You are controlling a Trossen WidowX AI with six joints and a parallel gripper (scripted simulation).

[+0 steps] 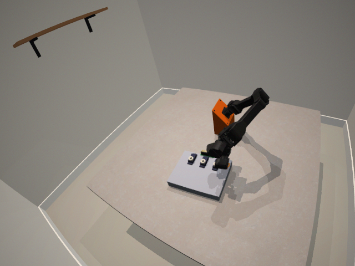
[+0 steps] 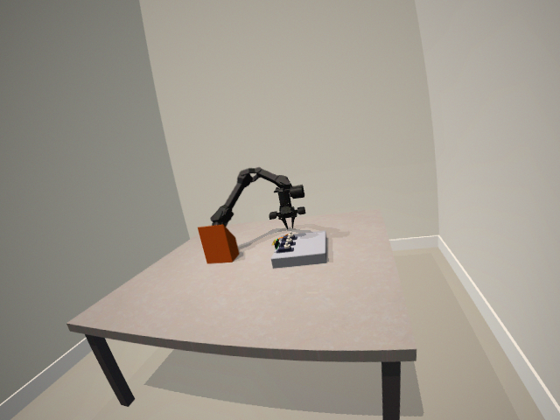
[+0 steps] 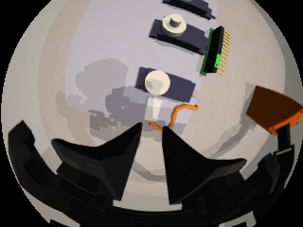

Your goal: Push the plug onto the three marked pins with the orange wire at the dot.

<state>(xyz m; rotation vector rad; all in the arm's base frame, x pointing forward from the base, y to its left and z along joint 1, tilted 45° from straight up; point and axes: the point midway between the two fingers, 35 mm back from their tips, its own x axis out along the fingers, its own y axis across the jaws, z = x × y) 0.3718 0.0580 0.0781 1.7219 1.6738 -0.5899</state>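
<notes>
My gripper point(image 2: 290, 228) point(image 3: 152, 128) is partly open and empty, fingers pointing down above the holder's end by the lead. The holder point(image 1: 194, 180) point(image 2: 307, 248) point(image 3: 95, 52) is a flat, pale grey block. The servo with the lead point(image 3: 182, 88) is dark with a round white horn. Its orange lead point(image 1: 228, 165) point(image 3: 174, 118) curves to just beyond the fingertips. A pale piece point(image 3: 153, 106) lies beside the servo; I cannot tell whether it is the plug. Gold pins point(image 3: 225, 51) stick out of a black header on a green board; a green band point(image 3: 218, 61) marks some. The dot is not distinguishable.
Two more servos point(image 1: 192, 158) point(image 1: 203, 161) stand in the row on the holder. An orange box point(image 1: 219, 121) point(image 2: 219, 244) point(image 3: 272, 109) stands by the arm's base. The arm's shadow falls over the holder and the table point(image 1: 137, 160) point(image 2: 253, 307).
</notes>
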